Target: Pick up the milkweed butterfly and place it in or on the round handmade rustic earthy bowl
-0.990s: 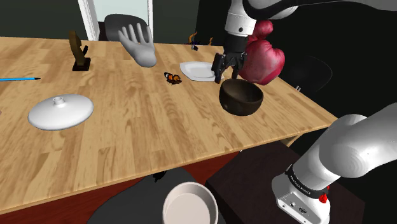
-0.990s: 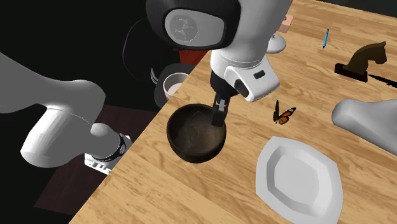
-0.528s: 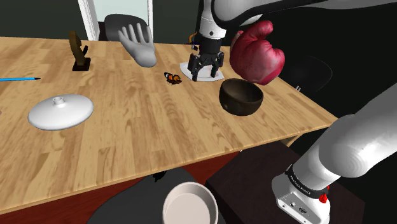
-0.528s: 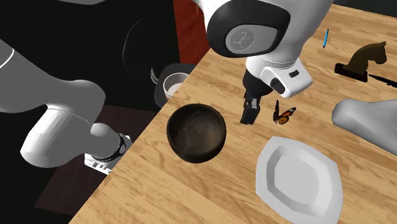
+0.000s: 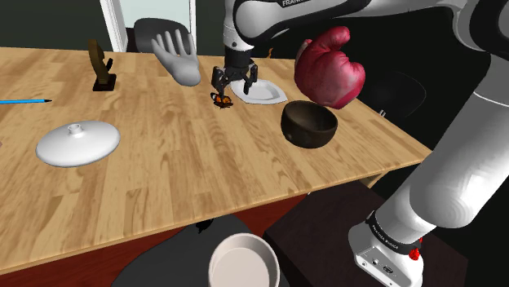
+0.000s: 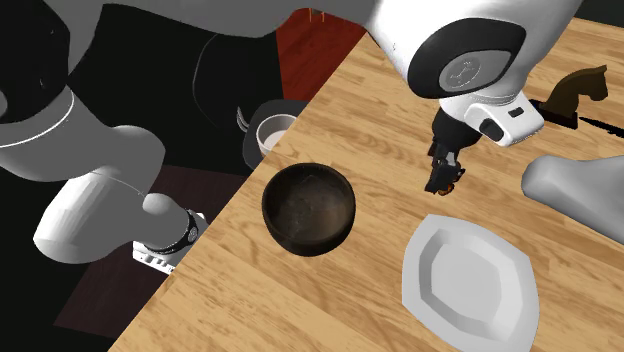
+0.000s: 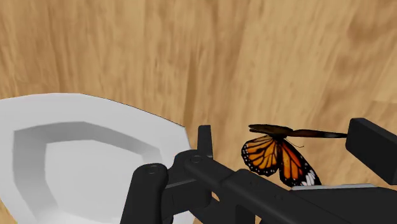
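Shoulder view: fingers (image 5: pixel 217 81) point down directly over the orange-and-black butterfly (image 5: pixel 221 100). It sits on the wood tabletop (image 5: pixel 163 187), just beside the white plate (image 5: pixel 269 94). Fingers are spread, nothing gripped. The dark brown bowl (image 5: pixel 309 125) is toward the view's right near the tabletop edge, apart from the butterfly. A red boxing glove (image 5: pixel 329 67) is behind the bowl. A white hand model (image 5: pixel 178 55), dark figurine (image 5: pixel 100 65), blue pen (image 5: pixel 24 101) and white lid (image 5: pixel 78 143) are off to the view's left.

Second exterior view: fingers (image 6: pixel 438 168) are down at the butterfly (image 6: pixel 452 181), partly covering it; contact can't be told here. The bowl (image 6: pixel 309 208) is at the tabletop edge, to the view's left of the butterfly. The plate (image 6: pixel 470 283) is lower right.

Wrist view: 2 fingers (image 7: pixel 375 146) stand wide apart, with the butterfly (image 7: pixel 278 159) between them, wings upright. 1 finger is clear of it. The upper wing edge reaches the other finger; touching or not, can't tell. A plate (image 7: pixel 95 108) corner is just beside the clear finger.
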### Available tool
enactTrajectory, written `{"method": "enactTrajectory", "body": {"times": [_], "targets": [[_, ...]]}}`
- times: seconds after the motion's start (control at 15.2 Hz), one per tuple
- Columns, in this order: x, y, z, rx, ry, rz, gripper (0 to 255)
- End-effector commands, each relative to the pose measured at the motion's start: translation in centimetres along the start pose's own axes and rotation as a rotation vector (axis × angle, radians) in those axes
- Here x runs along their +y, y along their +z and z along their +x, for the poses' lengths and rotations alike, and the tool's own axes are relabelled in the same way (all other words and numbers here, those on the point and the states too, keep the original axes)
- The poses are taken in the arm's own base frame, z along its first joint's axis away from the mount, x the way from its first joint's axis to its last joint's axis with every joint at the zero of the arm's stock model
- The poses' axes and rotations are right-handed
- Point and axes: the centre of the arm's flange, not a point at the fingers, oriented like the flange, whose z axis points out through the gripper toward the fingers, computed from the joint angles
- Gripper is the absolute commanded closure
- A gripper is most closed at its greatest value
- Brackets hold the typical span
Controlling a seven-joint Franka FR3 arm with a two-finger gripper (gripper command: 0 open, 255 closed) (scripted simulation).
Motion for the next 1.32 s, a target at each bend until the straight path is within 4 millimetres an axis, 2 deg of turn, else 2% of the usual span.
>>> {"method": "enactTrajectory", "body": {"times": [0.0, 0.13, 0.59, 1.12, 1.19, 1.25], "targets": [[-1.2, 0.9, 2.1, 0.019, 0.014, -0.01, 0], [-2.0, 1.3, 3.4, 0.031, 0.022, -0.017, 0], [-1.9, 5.2, 3.6, 0.031, 0.022, -0.017, 0], [-1.9, 5.2, 3.6, 0.031, 0.022, -0.017, 0], [-1.9, 5.2, 3.6, 0.031, 0.022, -0.017, 255], [-1.9, 5.2, 3.6, 0.031, 0.022, -0.017, 255]]}}
